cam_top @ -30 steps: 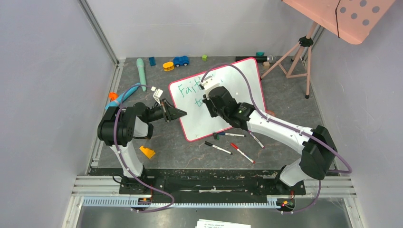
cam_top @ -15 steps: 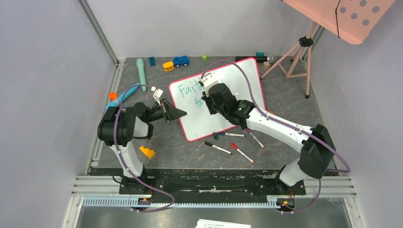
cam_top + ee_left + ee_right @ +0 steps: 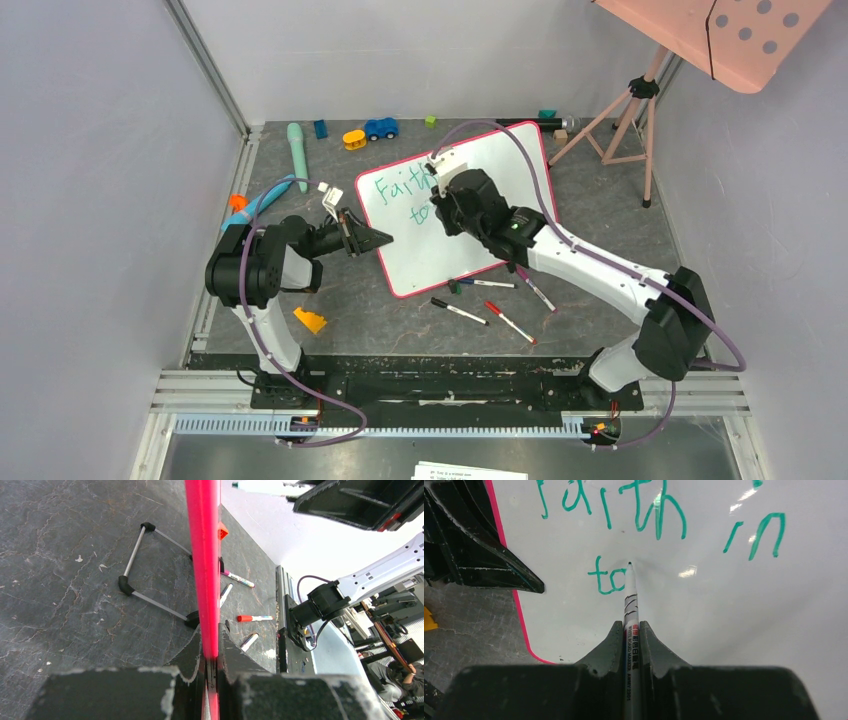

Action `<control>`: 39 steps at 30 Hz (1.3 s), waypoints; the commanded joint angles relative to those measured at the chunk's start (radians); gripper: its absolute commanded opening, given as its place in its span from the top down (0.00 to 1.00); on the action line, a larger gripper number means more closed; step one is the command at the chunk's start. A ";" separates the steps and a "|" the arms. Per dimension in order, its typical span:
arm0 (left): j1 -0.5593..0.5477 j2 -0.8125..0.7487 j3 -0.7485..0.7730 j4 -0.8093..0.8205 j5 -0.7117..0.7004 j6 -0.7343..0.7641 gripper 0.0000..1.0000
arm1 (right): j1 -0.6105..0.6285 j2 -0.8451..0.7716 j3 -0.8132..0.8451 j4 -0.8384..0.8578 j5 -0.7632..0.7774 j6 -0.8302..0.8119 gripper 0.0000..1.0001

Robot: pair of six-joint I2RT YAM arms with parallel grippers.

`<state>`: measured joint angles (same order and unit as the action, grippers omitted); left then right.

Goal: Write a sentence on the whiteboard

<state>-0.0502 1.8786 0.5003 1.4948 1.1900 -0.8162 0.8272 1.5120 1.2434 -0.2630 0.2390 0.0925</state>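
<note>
**Whiteboard (image 3: 425,258) on the tabletop (image 3: 330,290), sentence (image 3: 624,510) partly written**

Clamping the board's pink-red left rim in the closed left gripper (image 3: 210,645). Squeezing a white marker (image 3: 630,600) in the right gripper (image 3: 629,630), tip lifted off the glossy surface just right of green "to", under "Faith in".

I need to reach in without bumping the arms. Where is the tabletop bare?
Bare: right of the whiteboard up to the tripod, and the front strip between the orange wedge and the loose markers. Crowded: toys along the far edge, markers below the board, its left rim clamped by the left gripper, its face where the right gripper holds a pen.
</note>
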 commanded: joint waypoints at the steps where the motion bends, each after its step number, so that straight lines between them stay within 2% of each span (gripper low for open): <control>1: -0.027 0.016 -0.009 0.063 0.116 0.119 0.98 | -0.027 -0.060 0.002 0.042 -0.013 -0.003 1.00; 18: -0.027 0.016 -0.008 0.063 0.116 0.120 0.98 | -0.045 -0.032 -0.014 0.033 -0.067 -0.015 1.00; 39: -0.028 0.014 -0.008 0.062 0.116 0.121 0.98 | -0.045 -0.014 -0.048 0.028 -0.048 -0.011 1.00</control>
<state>-0.0502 1.8786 0.5003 1.4948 1.1900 -0.8162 0.7826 1.4891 1.1973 -0.2646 0.1879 0.0868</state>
